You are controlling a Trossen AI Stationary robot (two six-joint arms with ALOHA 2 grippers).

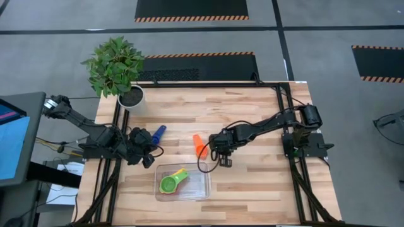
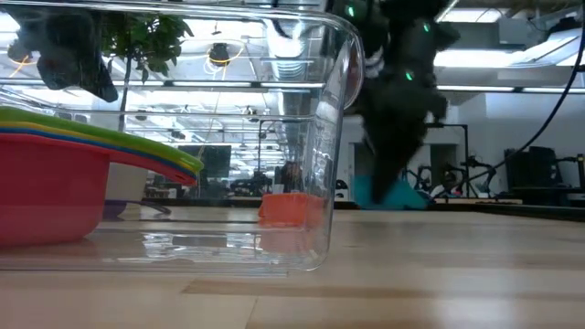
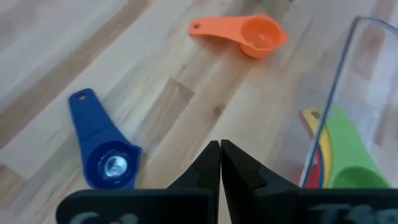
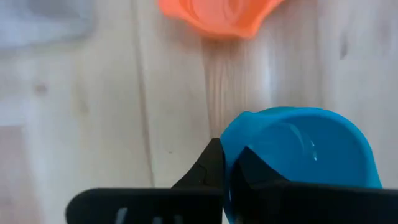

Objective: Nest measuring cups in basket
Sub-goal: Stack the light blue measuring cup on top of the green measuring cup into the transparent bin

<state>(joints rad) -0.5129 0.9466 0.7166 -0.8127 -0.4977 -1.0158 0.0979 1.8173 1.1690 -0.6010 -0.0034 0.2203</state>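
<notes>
The right gripper (image 4: 229,163) pinches the light blue measuring cup's (image 4: 305,155) rim beside the orange cup (image 1: 200,146); the left gripper (image 3: 220,163), pressed together, waits near the blue cup (image 3: 102,155). Nested green, yellow and red cups (image 1: 173,181) sit in the clear basket (image 1: 201,186).

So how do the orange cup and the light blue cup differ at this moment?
The orange cup lies free on the table, untouched; the light blue cup has its rim pinched in the right gripper. In the left wrist view the orange one's handle shows in full; the light blue one's is hidden. Both sit outside the basket.
</notes>
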